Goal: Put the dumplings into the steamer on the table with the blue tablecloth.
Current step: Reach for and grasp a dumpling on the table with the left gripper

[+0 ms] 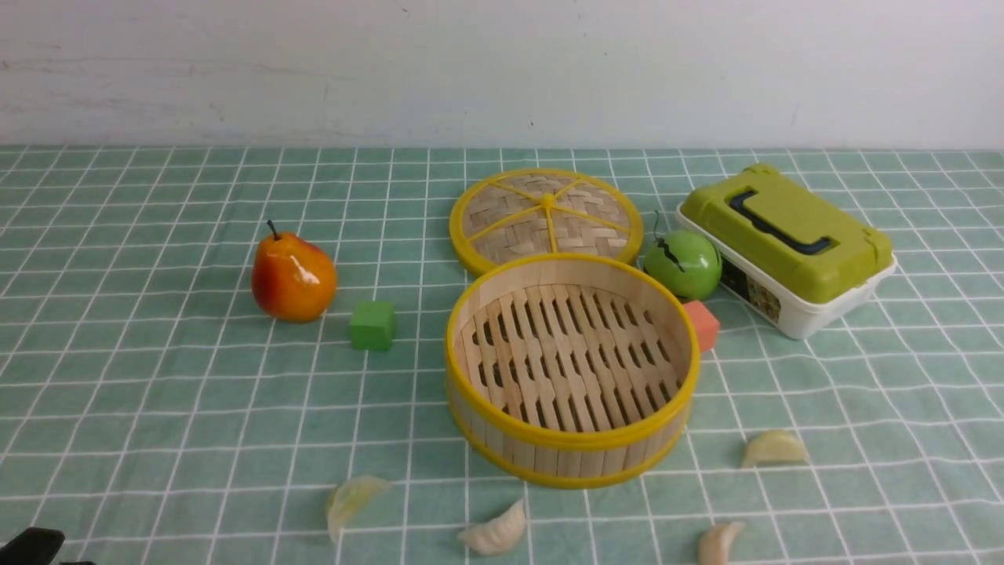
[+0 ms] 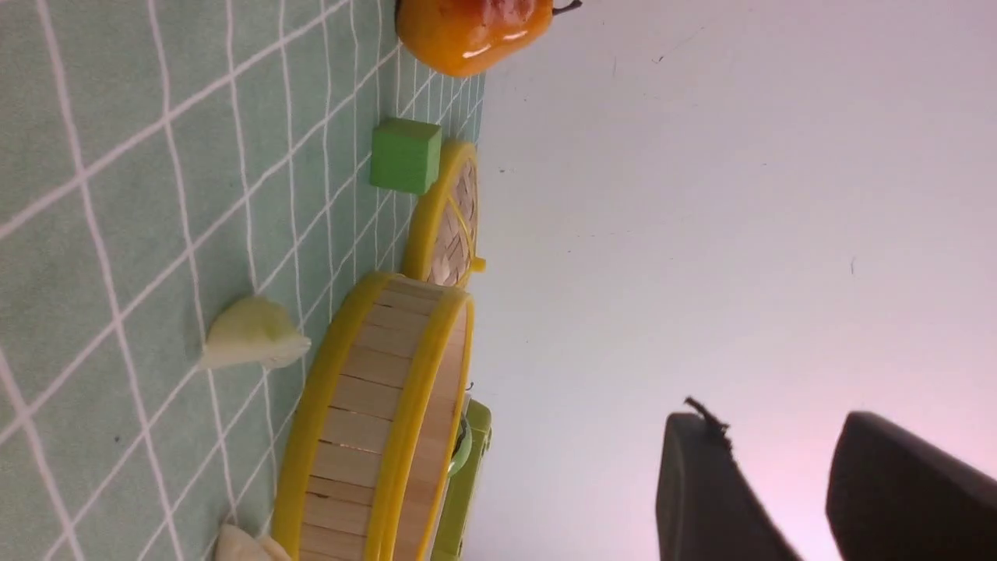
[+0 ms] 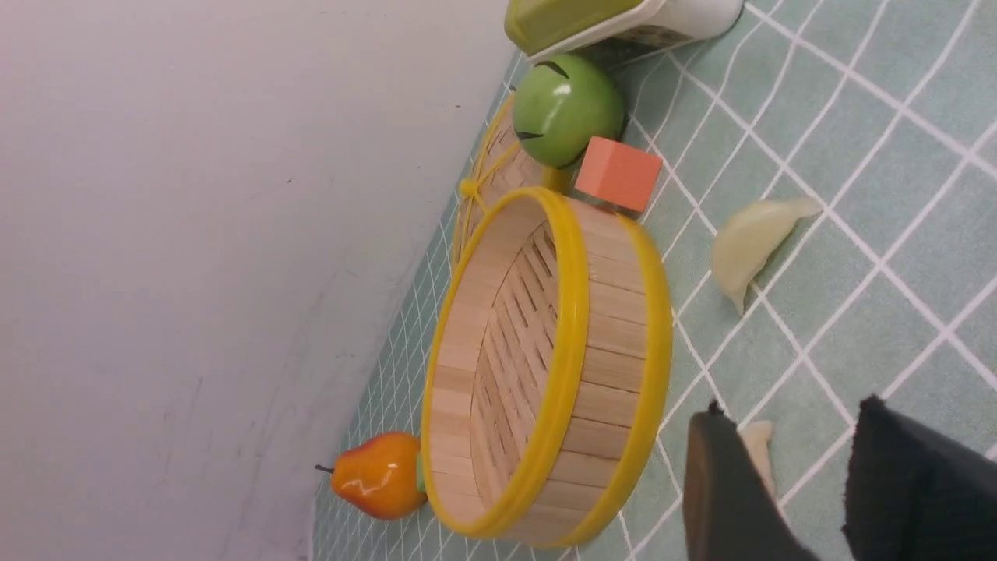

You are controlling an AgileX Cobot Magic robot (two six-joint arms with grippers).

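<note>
Picking has not begun, I judge: in the front view the round bamboo steamer with yellow rims (image 1: 569,464) stands empty on the surface (image 1: 118,353) clad in teal white-gridded cloth (image 1: 863,408). Four pleated toy dumplings lie on its near side: a pale green dumpling (image 1: 353,498) to its left, a cream dumpling (image 1: 496,532) in front, a second cream dumpling (image 1: 720,543) and a yellowish dumpling (image 1: 775,449) to its right. In the left wrist view the left hand (image 2: 779,436) is part-open and empty, apart from the pale green dumpling (image 2: 253,335) near the steamer (image 2: 374,421) wall. In the right wrist view the right hand (image 3: 794,425) is part-open and empty too, and the second cream dumpling (image 3: 759,452) peeps from behind one finger, close to the steamer (image 3: 615,351). The next move calls for lowering over it and closing across its narrow body.
</note>
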